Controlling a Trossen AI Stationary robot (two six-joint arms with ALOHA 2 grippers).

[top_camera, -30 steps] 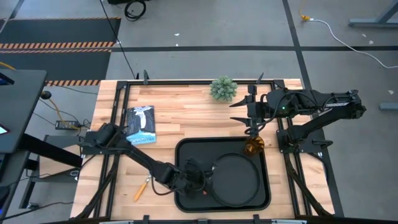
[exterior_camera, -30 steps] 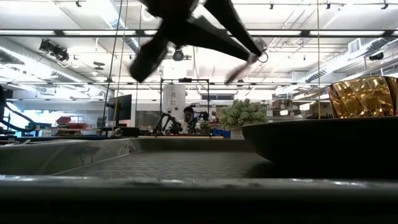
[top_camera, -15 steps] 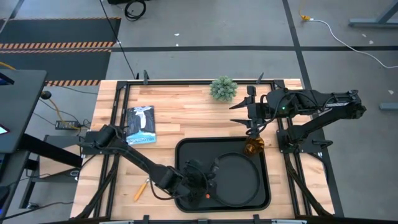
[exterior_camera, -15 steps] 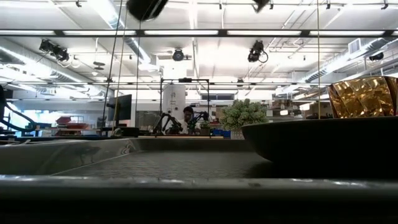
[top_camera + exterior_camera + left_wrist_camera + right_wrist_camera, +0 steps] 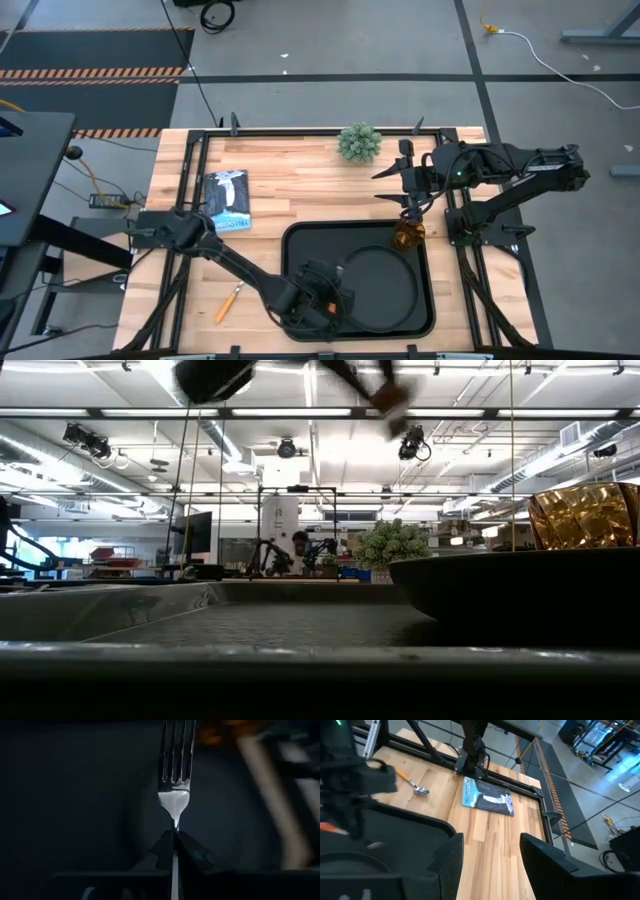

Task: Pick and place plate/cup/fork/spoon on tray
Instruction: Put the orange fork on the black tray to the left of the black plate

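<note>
The black tray (image 5: 290,235) lies at the table's near middle. The round black plate (image 5: 385,290) lies in its right half, and the amber cup (image 5: 405,237) stands in its far right corner. My left gripper (image 5: 325,300) is over the tray's left half, beside the plate, and is shut on the fork (image 5: 176,765). The orange-handled spoon (image 5: 228,300) lies on the wood left of the tray. My right gripper (image 5: 405,200) is open and empty, above the table just beyond the cup. My left gripper pinches the fork's thin neck (image 5: 175,827) just behind the tines between its two fingertips (image 5: 192,852). The fork runs along the fingers and its tines point forward, away from the gripper. It is held clear above the tray's floor. The handle shows between the fingers.
A small green plant (image 5: 359,143) stands at the far edge. A blue-and-white packet (image 5: 228,198) lies at the far left. Black frame rails (image 5: 190,180) run along the table's sides. Bare wood lies between the packet and the right arm.
My left gripper, still shut on the fork, has turned a little over the tray. In the low view it has risen toward the top of the picture. The plate, cup and spoon have stayed where they were.
</note>
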